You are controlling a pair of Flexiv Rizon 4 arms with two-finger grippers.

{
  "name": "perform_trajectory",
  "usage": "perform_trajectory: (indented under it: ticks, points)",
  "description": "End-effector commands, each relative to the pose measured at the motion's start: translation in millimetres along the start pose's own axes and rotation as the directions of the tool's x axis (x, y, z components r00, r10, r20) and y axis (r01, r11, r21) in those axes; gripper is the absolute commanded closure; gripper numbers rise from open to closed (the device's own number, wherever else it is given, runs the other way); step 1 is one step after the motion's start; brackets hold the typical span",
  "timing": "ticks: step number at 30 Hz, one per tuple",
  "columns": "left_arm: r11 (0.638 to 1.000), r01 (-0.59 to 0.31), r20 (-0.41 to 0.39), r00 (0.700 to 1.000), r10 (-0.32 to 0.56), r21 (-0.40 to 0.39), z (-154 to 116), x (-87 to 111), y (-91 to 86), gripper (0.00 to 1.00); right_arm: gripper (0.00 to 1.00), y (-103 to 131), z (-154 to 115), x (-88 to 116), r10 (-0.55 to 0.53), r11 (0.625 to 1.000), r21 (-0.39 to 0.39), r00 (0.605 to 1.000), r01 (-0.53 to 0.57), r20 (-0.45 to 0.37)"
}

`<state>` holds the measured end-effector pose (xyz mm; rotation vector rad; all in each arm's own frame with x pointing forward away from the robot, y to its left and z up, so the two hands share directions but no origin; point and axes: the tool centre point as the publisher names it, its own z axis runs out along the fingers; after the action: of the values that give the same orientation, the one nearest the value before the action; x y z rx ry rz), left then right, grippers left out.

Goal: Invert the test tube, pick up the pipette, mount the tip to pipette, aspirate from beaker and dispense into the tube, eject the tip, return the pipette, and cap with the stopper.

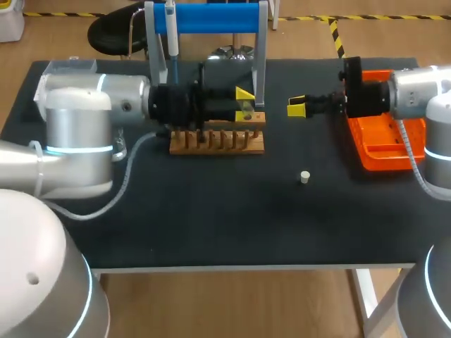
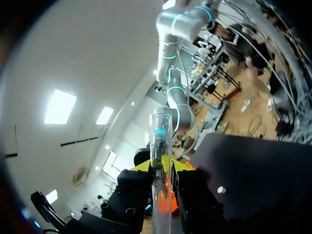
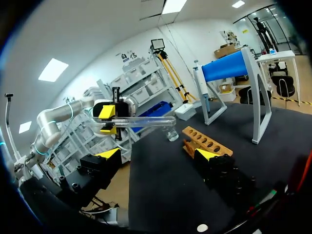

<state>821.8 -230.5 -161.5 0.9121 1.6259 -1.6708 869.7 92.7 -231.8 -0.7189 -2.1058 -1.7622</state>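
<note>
The opening step, inverting the test tube [image 3: 146, 122], looks to be in hand; the left end effector [image 1: 244, 102] is clamped on the tube from both sides, holding it high above the wooden rack [image 1: 218, 141], where it lies roughly level in the right wrist view; the tube is clear glass with an open rim, uncapped. The right end effector [image 1: 296, 107] hangs just beyond the rack's right end, fingers wide apart, holding nothing. Next, I judge, the tube must be turned mouth-up and seated in a rack hole; the pipette [image 1: 171, 35] hangs behind the rack; the stopper [image 1: 304, 177] lies on the worktop in front of the rack, to its right.
</note>
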Motion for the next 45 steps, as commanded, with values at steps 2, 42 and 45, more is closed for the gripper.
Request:
perform_trajectory:
  ticks: [2, 42, 45]
  points:
    - [0.988, 0.154, -0.043, 0.987, -0.153, 0.015, -2, -3.4, 1.0, 1.0, 0.0, 0, 0, 1, 0.0, 1.0, 0.0, 1.0, 0.0, 0.002]
    - [0.703, 0.71, 0.076, 0.7, -0.71, 0.039, -26, -58.1, 95.6, 1.0, 0.0, 0, 0, 1, 0.0, 1.0, 0.0, 1.0, 0.0, 0.002]
    - [0.692, 0.721, 0.079, 0.689, -0.72, 0.025, -30, -61.1, 100.5, 1.0, 0.0, 0, 0, 1, 0.0, 1.0, 0.0, 1.0, 0.0, 0.002]
